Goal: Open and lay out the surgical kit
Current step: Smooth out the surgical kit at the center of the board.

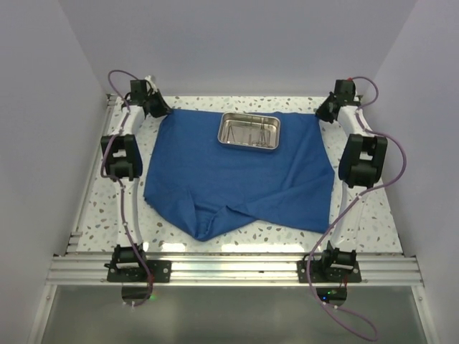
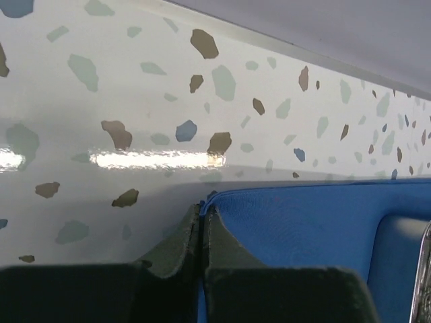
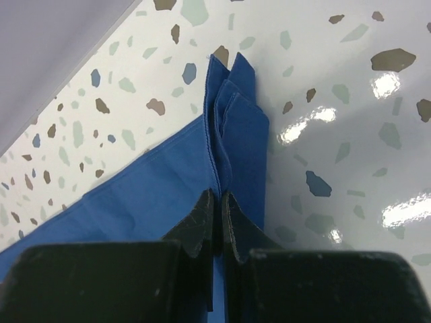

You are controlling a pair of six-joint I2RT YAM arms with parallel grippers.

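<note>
The cloth [image 1: 237, 179], limp and judged light but weighted by the tray [image 1: 249, 131], is pinched at its far corners by the closed left gripper [image 2: 203, 210] and right gripper [image 3: 217, 198].

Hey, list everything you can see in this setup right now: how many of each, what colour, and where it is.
cloth wrap: one, royal blue, spread over the middle of the table, near edge rumpled and folded
steel tray: one, shiny silver, on the cloth near its far edge
thin instruments: silver, inside the tray, too small to count
table: one, white with coloured flecks
frame rail: silver, along the near edge
cables: two, purple, one looping beside each arm
left arm: black and white, reaching to the cloth's far left corner
right arm: same colours, at the far right corner
left fingers: dark, shut on the cloth corner
right fingers: dark, shut on the bunched corner
</note>
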